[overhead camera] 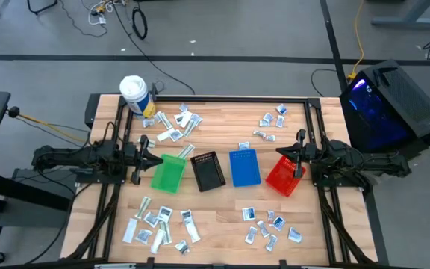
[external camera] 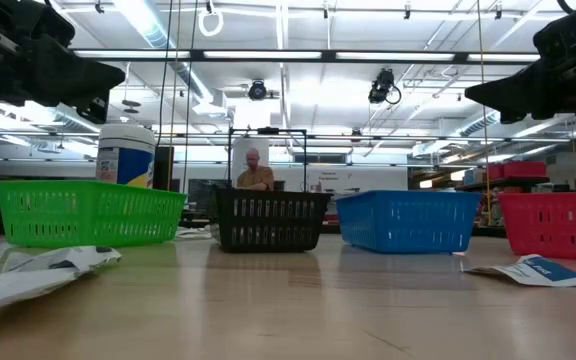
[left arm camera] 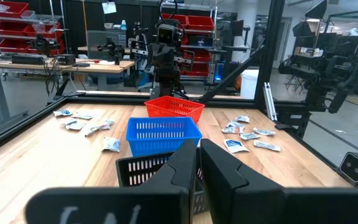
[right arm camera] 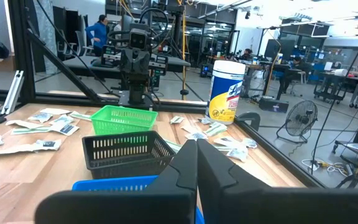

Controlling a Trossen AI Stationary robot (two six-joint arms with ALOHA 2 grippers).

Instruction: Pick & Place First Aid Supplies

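First aid supplies: you have four loose clusters of small flat packets on the tabletop (overhead camera: 222, 205), none of them inside a bin. Each cluster holds roughly ten or fewer; the exact count is too fine to read.
Far-left cluster: the far-left packets (overhead camera: 172, 125) lie beside the white tub, beyond the green bin.
Far-right cluster: the far-right packets (overhead camera: 271, 124), the smallest group, lie beyond the blue and red bins.
Near-left cluster: the near-left packets (overhead camera: 159, 226) lie at the front edge, in front of the green bin.
Near-right cluster: the near-right packets (overhead camera: 269, 226) lie at the front edge, in front of the blue and red bins.
Bins: you see four in a row across the middle, one of each colour: green bin (overhead camera: 169, 173), black bin (overhead camera: 207, 170), blue bin (overhead camera: 245, 167), red bin (overhead camera: 284, 175). From the low view all four stand upright on the wood.
Tub: one white tub (overhead camera: 134, 95) stands upright at the far-left corner.
Left pincer: your left pincer (overhead camera: 157, 159) hangs just beside the green bin's left side, above the wood, fingers closed together with nothing between them.
Right pincer: your right pincer (overhead camera: 280, 153) hangs over the red bin's far edge, fingers pressed shut and holding nothing.
Background: one person shows in the room behind the black bin in the low view.
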